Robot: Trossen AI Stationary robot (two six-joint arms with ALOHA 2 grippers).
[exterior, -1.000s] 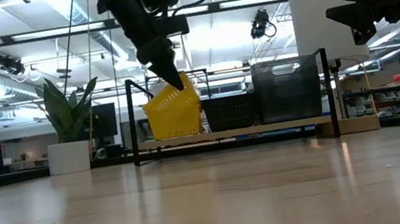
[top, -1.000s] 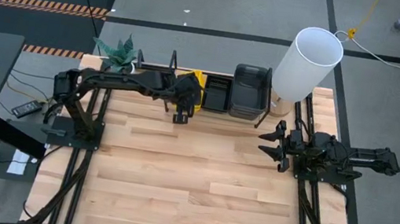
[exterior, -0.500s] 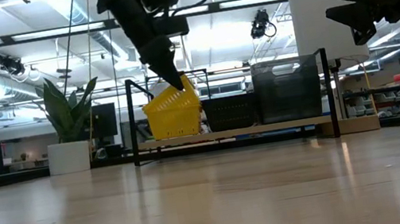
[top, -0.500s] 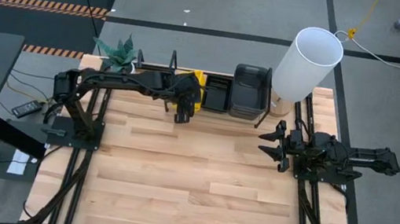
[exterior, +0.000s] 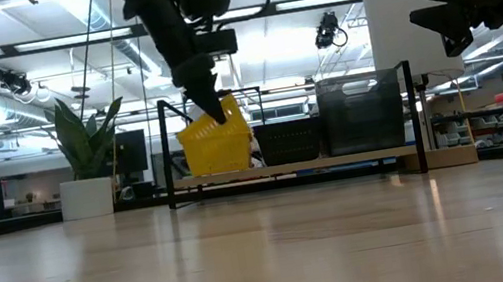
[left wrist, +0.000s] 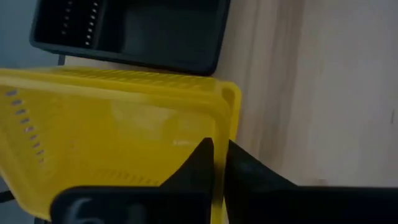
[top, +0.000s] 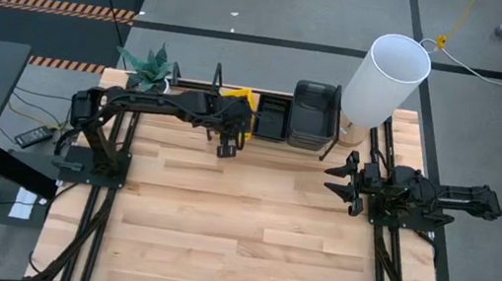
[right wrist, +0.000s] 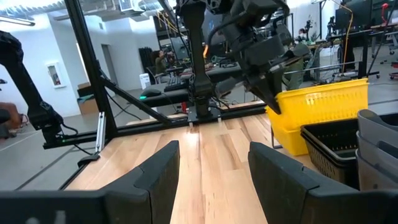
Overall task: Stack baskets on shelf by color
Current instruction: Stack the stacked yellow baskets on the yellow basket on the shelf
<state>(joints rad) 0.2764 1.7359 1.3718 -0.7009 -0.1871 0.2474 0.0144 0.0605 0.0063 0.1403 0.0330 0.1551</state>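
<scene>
A yellow basket (exterior: 216,147) (left wrist: 118,137) sits tilted at the left end of the shelf (exterior: 169,154), its high side toward the black baskets (exterior: 287,141). In the right wrist view it lies over another yellow basket (right wrist: 290,134). My left gripper (exterior: 218,109) (top: 230,129) is shut on its raised side. Black baskets (top: 272,119) fill the shelf's middle and dark grey baskets (top: 312,116) its right end. My right gripper (top: 342,180) (right wrist: 214,168) hangs open over the table's right side, touching nothing. My left gripper pinches the yellow basket's side wall (left wrist: 219,132) just below the rim near a corner, one finger (left wrist: 199,163) inside and one outside. The fingers come from above, slanting toward the far edge. The basket hangs tilted, its held side up and its lower side over the yellow basket beneath.
A tall white cylinder (top: 385,79) stands by the shelf's right end. A potted plant (top: 147,65) sits at the far left corner. Bare wooden table top (top: 248,230) stretches between the arms toward the near edge.
My left gripper has sunk a little, still shut on the yellow basket. The basket has come down with it and stays tilted. My right arm has kept still.
</scene>
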